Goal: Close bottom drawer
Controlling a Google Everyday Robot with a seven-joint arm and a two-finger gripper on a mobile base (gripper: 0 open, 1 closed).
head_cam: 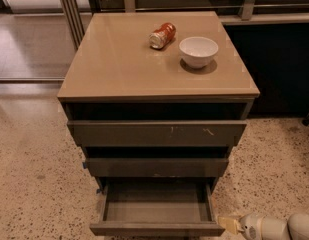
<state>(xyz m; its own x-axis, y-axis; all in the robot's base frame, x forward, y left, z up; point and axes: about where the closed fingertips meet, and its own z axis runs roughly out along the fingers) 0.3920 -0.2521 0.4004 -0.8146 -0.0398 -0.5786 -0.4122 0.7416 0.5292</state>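
The bottom drawer (157, 228) of the grey-brown cabinet stands pulled out, its shallow box open to view and its narrow plain front panel at the lower edge of the camera view. My gripper (228, 224) is at the lower right, its pale tip just beside the drawer front's right end; the white arm (279, 227) runs off to the right. Above it are the mid-width drawer front (156, 167) and the widest front with white scratch marks (156, 133).
On the beige cabinet top (114, 64) lie a red can on its side (162, 35) and a white bowl (198, 51). Speckled floor surrounds the cabinet. A dark counter stands at the right and metal posts at the back left.
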